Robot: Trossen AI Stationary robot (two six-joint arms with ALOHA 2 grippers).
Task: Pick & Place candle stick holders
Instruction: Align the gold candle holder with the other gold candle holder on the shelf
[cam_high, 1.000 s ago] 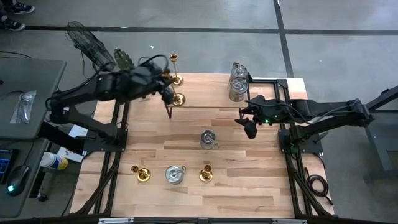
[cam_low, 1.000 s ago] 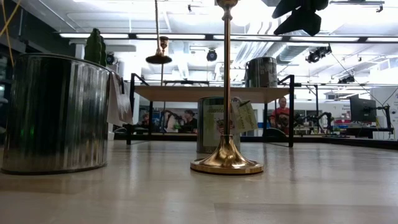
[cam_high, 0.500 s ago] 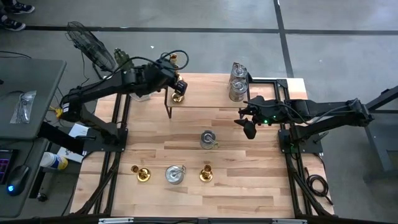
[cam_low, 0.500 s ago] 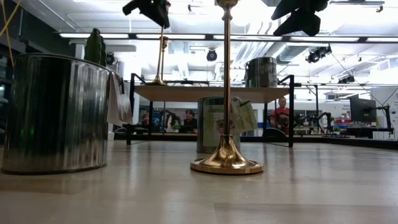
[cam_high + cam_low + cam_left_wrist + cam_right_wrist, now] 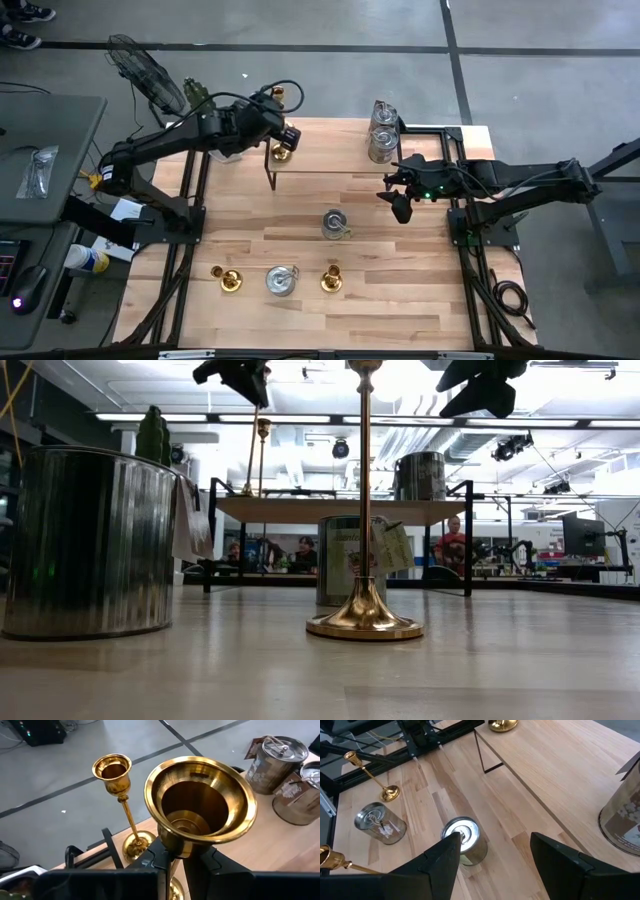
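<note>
My left gripper (image 5: 185, 855) is shut on a gold candlestick (image 5: 200, 800) over the far left end of the raised wooden shelf (image 5: 330, 150). A second gold candlestick (image 5: 117, 775) stands just beyond it, base on the shelf. Two silver holders (image 5: 381, 130) stand at the shelf's right end. A third silver holder (image 5: 335, 223) stands mid-table. Near the front edge are two gold candlesticks (image 5: 228, 279), (image 5: 331, 277) with a silver holder (image 5: 281, 280) between them. My right gripper (image 5: 500, 865) hangs open above the table's right side, touching nothing. My left gripper pinches the candlestick's slim stem just under its cup (image 5: 176, 851) between the two fingers. The fingers slant down from the table's left side and lie across the stem. The candlestick leans slightly, cup up, with its round base (image 5: 283, 155) down at the shelf's top.
The shelf stands on thin black legs (image 5: 270, 180). A green cactus (image 5: 197, 95) sits beyond the table's far left corner. In the low view a big silver holder (image 5: 95, 540) and a gold candlestick (image 5: 365, 610) fill the foreground. Bare wood lies between shelf and front row.
My left gripper has sunk and gone a little toward the table's far edge with the gold candlestick. The candlestick's base hung clear above the shelf a second ago and now sits at the shelf's top. The gripper stays shut on the stem.
</note>
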